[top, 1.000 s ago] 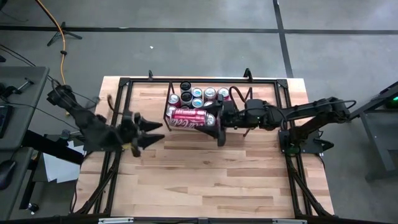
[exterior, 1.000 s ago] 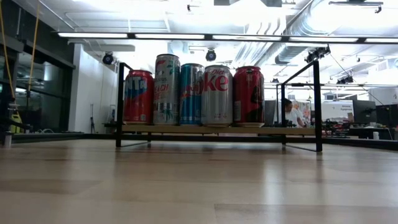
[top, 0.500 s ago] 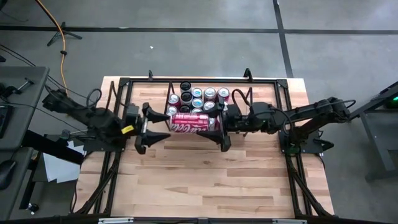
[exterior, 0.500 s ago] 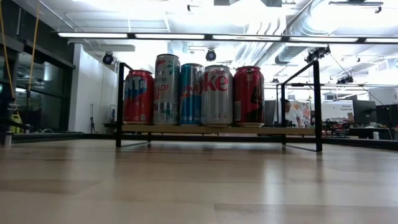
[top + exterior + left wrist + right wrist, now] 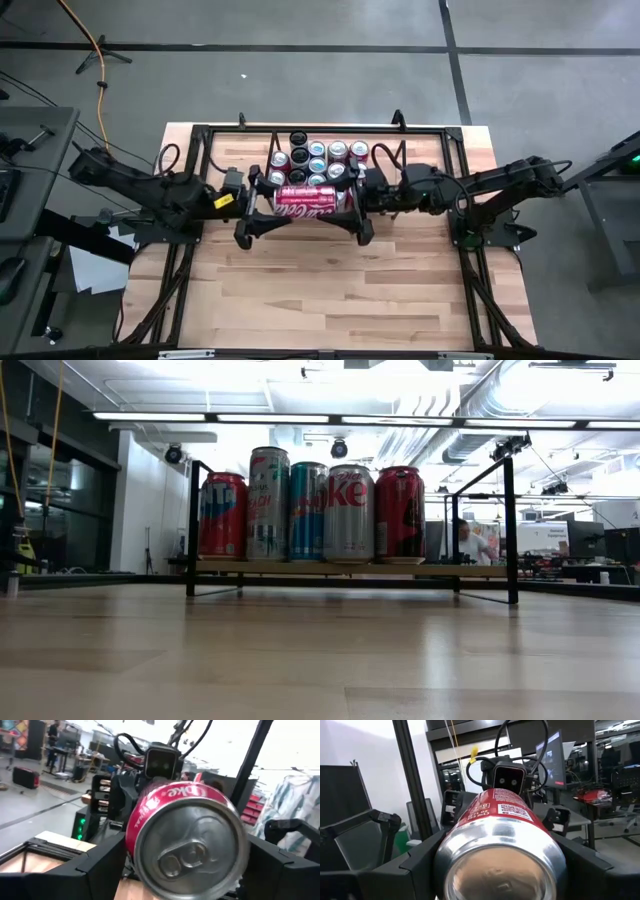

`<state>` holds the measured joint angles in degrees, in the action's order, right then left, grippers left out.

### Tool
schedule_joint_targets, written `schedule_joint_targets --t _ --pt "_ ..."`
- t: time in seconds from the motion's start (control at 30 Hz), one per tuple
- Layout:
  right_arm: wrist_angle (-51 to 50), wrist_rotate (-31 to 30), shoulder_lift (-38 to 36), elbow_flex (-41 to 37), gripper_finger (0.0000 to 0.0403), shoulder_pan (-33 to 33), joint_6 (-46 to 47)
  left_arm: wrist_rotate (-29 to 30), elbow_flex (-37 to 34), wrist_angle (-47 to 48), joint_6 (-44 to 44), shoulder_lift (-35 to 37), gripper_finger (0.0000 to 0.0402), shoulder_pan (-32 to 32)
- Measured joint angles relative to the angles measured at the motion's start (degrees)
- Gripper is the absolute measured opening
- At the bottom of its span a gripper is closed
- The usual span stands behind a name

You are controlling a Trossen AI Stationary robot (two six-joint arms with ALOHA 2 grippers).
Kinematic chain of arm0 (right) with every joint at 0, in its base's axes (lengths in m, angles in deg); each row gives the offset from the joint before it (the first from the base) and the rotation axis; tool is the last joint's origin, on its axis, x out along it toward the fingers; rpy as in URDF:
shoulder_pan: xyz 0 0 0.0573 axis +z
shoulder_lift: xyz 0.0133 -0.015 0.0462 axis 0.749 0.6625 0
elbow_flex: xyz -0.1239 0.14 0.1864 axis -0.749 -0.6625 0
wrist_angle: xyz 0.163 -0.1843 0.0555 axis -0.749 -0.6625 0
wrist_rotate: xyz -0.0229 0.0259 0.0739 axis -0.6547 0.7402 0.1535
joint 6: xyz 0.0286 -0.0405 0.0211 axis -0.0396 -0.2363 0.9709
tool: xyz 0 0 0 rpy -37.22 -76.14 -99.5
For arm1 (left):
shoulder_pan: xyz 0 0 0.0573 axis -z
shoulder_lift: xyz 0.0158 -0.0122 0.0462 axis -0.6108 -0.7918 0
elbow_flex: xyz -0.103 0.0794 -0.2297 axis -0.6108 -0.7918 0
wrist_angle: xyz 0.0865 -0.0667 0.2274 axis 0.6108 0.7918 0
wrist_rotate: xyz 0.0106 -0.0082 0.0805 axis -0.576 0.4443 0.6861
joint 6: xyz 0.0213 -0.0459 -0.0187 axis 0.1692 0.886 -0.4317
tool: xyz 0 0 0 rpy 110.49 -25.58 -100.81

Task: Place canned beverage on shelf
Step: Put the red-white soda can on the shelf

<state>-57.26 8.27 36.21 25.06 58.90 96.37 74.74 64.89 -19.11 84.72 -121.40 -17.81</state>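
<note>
High view, left of centre: left gripper at the end of the dark arm reaching in from the frame's left edge, fingers spread wide on either side of the left end of the red cola can, not visibly pressing it. Left wrist view: pull-tab end of the same red can fills the frame, dark fingers standing off to each side with a gap to the can wall.

Centre of high view: red can lying on its side, long axis running left to right, held above the light wooden table, just below the low black-rod shelf in the picture. Shelf in upper centre of the frame, carrying upright cans in a cluster seen as round tops. Low view: five cans upright in a row on the shelf top, left to right a red one, a tall silver one, a teal one, a silver diet cola, a dark red one. Neither gripper nor the held can seen in that view.

Right of centre, high view: right gripper clamped across the can's right end, arm stretching to the frame's right. Right wrist view: smooth base of the can close up, own fingers tight against its sides, left arm's camera facing back from beyond.
</note>
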Motion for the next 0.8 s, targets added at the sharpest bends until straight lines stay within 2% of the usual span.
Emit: schedule_joint_targets --t 0.2,0.43,0.7,0.8 --pt "-0.33 0.16 0.02 0.00 0.0293 0.00 0.00 -4.40 -0.01 -4.87 0.00 -3.48 0.0306 -1.93" --pt "-0.28 0.15 -0.02 0.11 0.0293 0.02 -0.15 -4.69 -0.05 -7.50 -0.35 -4.42 0.0304 -2.64" --pt "-0.31 -0.13 -0.09 0.11 0.0293 0.00 -0.41 -3.00 -0.08 -7.48 -1.82 -4.03 0.0242 -2.62" --pt "-0.35 -0.58 -0.08 0.13 0.0333 -0.01 0.02 -1.97 -0.08 -7.46 -2.88 -4.03 0.0240 -2.58"
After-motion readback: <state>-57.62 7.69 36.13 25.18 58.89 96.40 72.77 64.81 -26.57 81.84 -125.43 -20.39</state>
